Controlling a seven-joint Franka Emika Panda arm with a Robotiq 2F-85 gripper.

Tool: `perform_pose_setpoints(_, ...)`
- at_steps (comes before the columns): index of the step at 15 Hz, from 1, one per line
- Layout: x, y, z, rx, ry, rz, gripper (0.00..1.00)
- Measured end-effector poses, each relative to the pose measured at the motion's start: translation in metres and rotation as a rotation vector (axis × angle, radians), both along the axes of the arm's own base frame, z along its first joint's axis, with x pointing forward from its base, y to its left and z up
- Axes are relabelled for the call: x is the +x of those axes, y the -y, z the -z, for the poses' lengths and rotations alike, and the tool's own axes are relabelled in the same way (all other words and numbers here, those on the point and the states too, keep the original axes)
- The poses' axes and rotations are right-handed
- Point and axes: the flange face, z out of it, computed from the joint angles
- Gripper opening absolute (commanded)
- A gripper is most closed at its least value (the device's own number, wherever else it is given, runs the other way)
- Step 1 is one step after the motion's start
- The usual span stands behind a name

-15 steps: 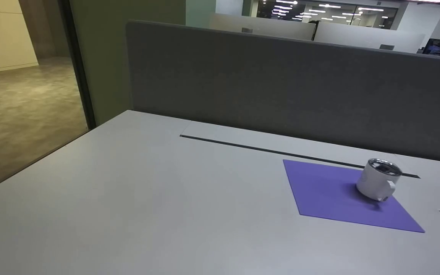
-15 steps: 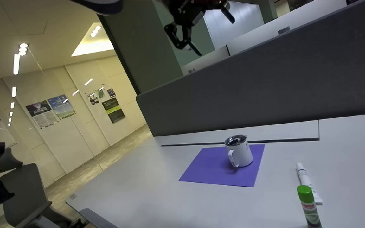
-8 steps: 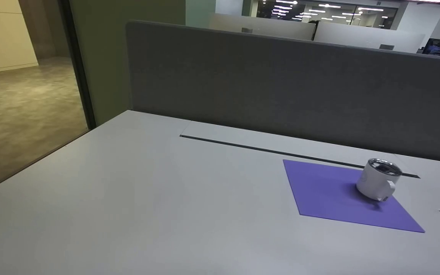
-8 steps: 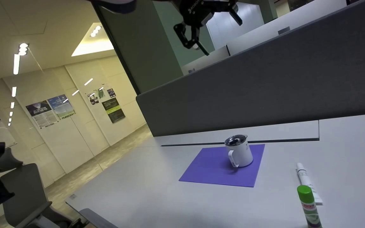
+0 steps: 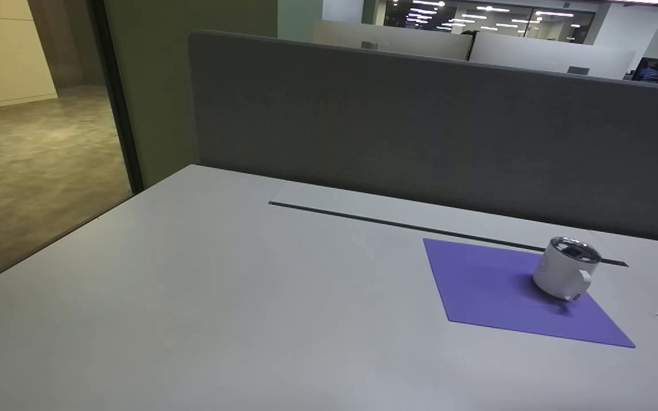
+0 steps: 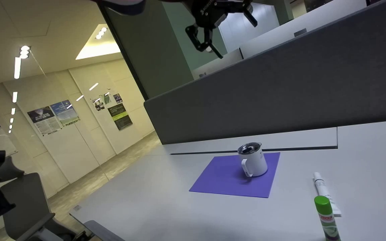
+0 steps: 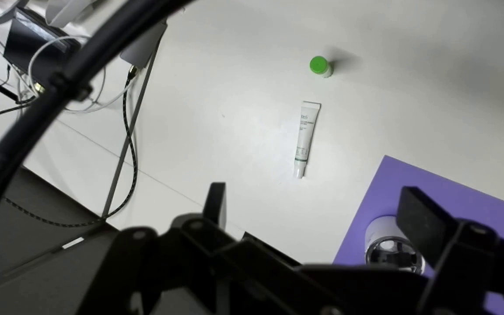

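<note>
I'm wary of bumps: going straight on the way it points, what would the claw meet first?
Probably the desk near the white tube, beside the purple mat; depth is unclear, so the claw might touch the white tube first.

In both exterior views a long dark-grey partition panel (image 5: 397,125) stands behind a smooth white table (image 5: 220,285). Cream wall panels (image 6: 82,144) bear rectangular printed posters (image 6: 120,116) (one has a yellow-green band) beyond a grey office chair (image 6: 23,197); mottled beige flooring (image 5: 60,148) spreads beside the table.
</note>
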Motion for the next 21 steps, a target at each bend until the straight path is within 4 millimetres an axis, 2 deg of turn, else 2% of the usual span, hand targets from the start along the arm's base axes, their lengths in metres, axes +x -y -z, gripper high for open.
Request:
perform_pose_setpoints(2, 0.010, 0.001, 0.007, 0.017, 0.058, -0.011, 1.00)
perform_pose_setpoints(4, 0.024, 0.001, 0.024, 0.056, 0.114, -0.024, 1.00)
perform_pose_setpoints(9, 0.069, -0.016, 0.104, 0.140, 0.165, -0.081, 1.00)
perform_pose_setpoints(10, 0.078, -0.021, 0.121, 0.144, 0.155, -0.093, 0.75)
perform_pose_setpoints(12, 0.096, -0.031, 0.152, 0.144, 0.137, -0.117, 0.67)
perform_pose_setpoints(16, 0.126, -0.050, 0.198, 0.142, 0.110, -0.161, 0.37)
perform_pose_setpoints(18, 0.135, -0.058, 0.214, 0.147, 0.084, -0.165, 0.25)
perform_pose_setpoints(21, 0.141, -0.065, 0.226, 0.150, 0.029, -0.156, 0.03)
